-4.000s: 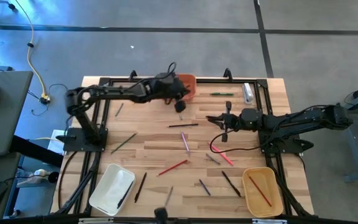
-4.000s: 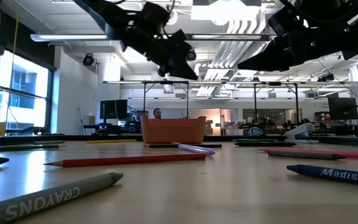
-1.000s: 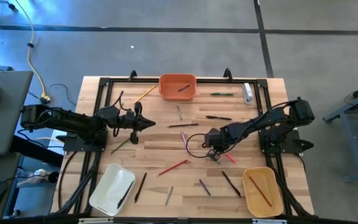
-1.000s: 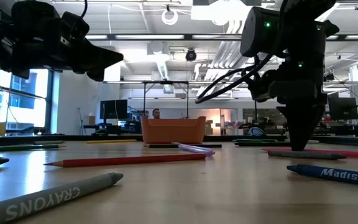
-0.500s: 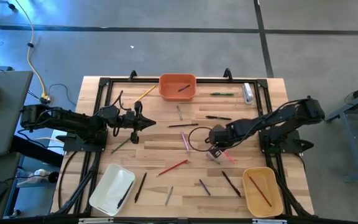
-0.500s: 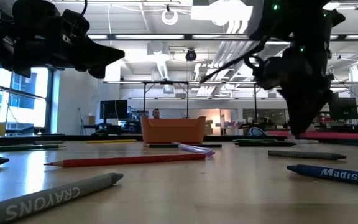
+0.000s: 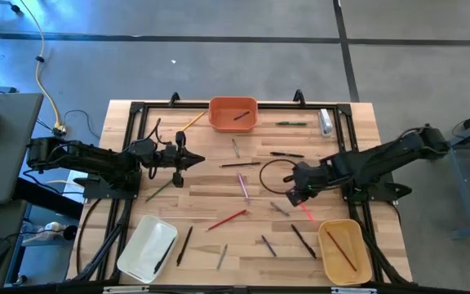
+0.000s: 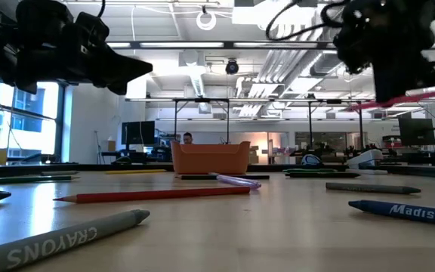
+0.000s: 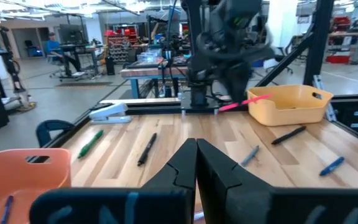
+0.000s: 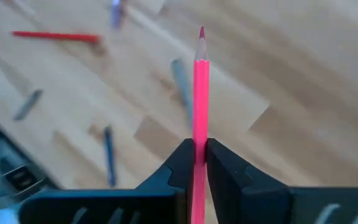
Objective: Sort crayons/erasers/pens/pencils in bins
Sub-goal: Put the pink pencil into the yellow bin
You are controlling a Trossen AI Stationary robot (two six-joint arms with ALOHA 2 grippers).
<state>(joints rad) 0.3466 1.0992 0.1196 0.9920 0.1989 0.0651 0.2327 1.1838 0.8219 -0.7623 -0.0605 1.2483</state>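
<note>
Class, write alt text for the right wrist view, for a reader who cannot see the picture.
The right gripper is shut on a pink pencil, held above the wooden table with its sharpened tip pointing away from the camera. Below it on the table lie a red pencil, a grey crayon and a blue stick.

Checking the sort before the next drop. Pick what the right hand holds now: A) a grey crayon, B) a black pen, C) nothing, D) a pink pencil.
D: the right hand is shut on the pink pencil, its sharpened tip pointing away past the fingers, lifted clear of the table; the low view shows it in the air too.
</note>
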